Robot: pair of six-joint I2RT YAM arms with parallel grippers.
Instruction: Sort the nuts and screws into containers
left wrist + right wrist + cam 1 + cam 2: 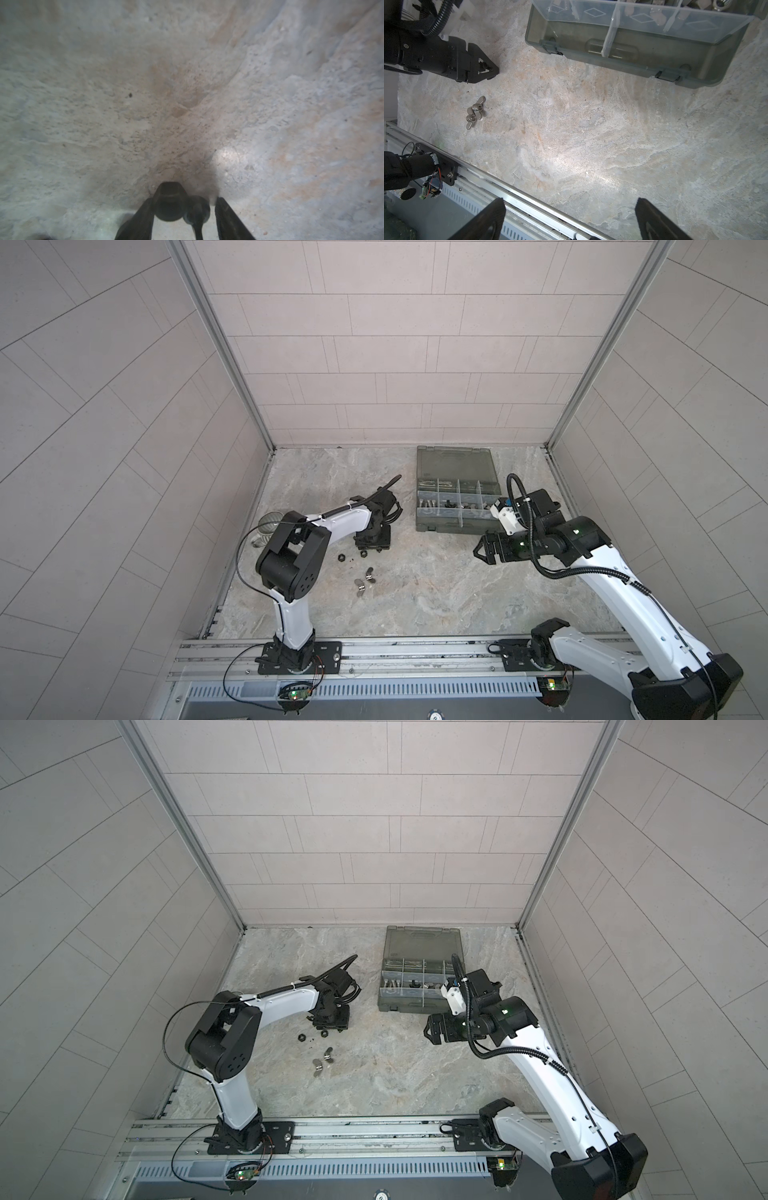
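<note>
My left gripper [371, 548] [184, 199] points down at the table. A black hex nut [169, 203] and a black wing nut [198, 209] lie between its half-closed fingers. The hex nut rests against one finger; whether the other touches the wing nut is too blurred to tell. Another black nut [341, 558] and silver wing nuts [365, 578] [475, 112] lie loose nearby. My right gripper [478, 551] [569, 200] hovers open and empty in front of the organizer box [457, 526], whose containers hold silver screws [427, 502] and nuts.
The box lid [455, 464] lies open toward the back wall. A ribbed mug [266, 526] stands behind my left elbow near the left wall. A metal rail [374, 651] runs along the table's front edge.
</note>
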